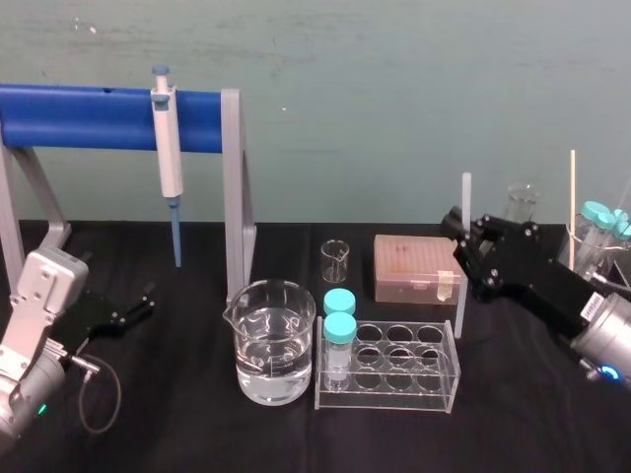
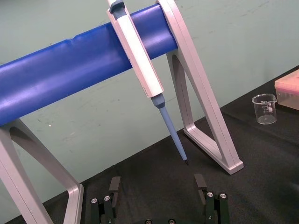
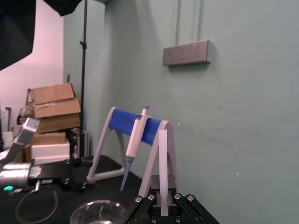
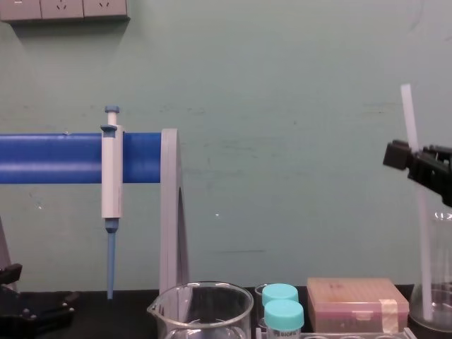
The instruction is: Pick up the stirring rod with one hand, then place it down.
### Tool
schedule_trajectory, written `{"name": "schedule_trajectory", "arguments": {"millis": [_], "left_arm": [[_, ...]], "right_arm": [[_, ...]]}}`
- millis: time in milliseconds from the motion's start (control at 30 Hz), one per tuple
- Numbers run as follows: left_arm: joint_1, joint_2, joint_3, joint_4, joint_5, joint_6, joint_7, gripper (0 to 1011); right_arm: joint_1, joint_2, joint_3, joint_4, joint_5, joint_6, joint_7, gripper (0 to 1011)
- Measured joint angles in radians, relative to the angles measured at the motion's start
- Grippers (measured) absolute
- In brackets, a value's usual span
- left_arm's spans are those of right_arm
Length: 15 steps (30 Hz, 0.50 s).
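Note:
The stirring rod (image 1: 465, 197) is a thin translucent white rod standing almost upright at the right of the table. My right gripper (image 1: 463, 234) is shut on it partway down its length. In the chest view the stirring rod (image 4: 408, 113) rises above the right gripper (image 4: 401, 155) and runs down in front of a glass flask. The right wrist view has the stirring rod (image 3: 163, 158) pinched between the fingers. Whether its lower end touches the table I cannot tell. My left gripper (image 1: 146, 303) rests open at the far left, its fingers (image 2: 114, 186) spread with nothing between them.
A water-filled beaker (image 1: 274, 340) and a clear tube rack (image 1: 439, 386) with two teal-capped tubes stand at the front centre. Behind them are a small beaker (image 1: 335, 261) and a pink tip box (image 1: 414, 268). A blue-tipped pipette (image 1: 168, 148) hangs on the blue stand (image 1: 79, 116). Flask, stick and tubes crowd the far right.

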Motion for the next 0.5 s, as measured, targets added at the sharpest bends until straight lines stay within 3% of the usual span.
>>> {"name": "schedule_trajectory", "arguments": {"millis": [233,500], "left_arm": [[0.0,0.0,0.0,0.0,0.0,0.0,0.0,1000],[0.0,0.0,0.0,0.0,0.0,0.0,0.0,1000]], "right_arm": [[-0.012,0.012,-0.009,0.029,0.023,-0.016,0.038,71],[0.009,-0.003,-0.024,0.093,0.049,-0.064,0.085,71]]}}
